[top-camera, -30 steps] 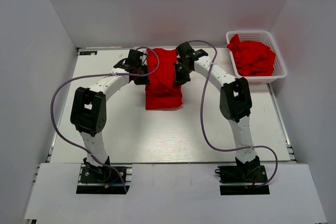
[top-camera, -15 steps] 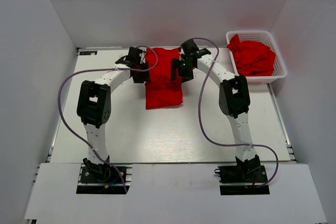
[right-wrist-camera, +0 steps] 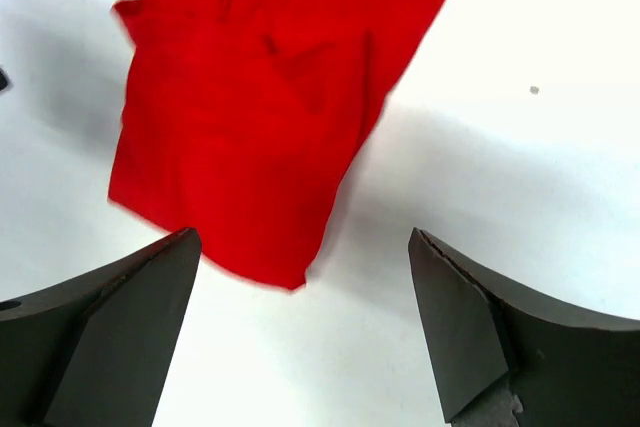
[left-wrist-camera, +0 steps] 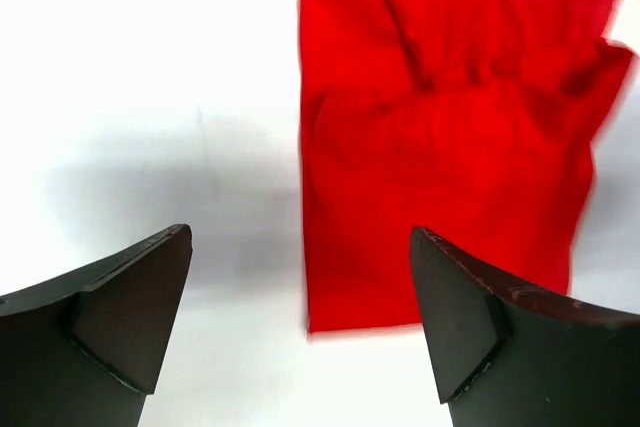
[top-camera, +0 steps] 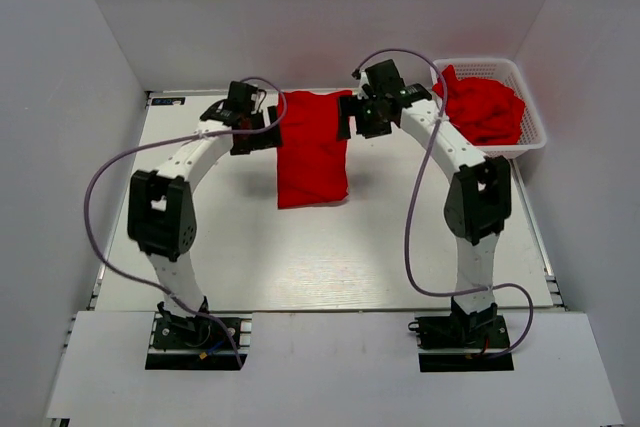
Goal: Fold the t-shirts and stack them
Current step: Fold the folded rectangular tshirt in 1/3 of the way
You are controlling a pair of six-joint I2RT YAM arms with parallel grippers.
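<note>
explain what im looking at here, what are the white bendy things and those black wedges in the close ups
These are two robot arms, the left arm and the right arm, bolted at the near edge of a table. The wide picture looks down from above and behind them. The close-ups come from a camera on each wrist; the black wedges are that pincer's fingers. The left pincer and the right pincer are open, holding nothing. Between them a folded red t-shirt lies on the table. At the far right a white basket holds a heap of more red t-shirts.
</note>
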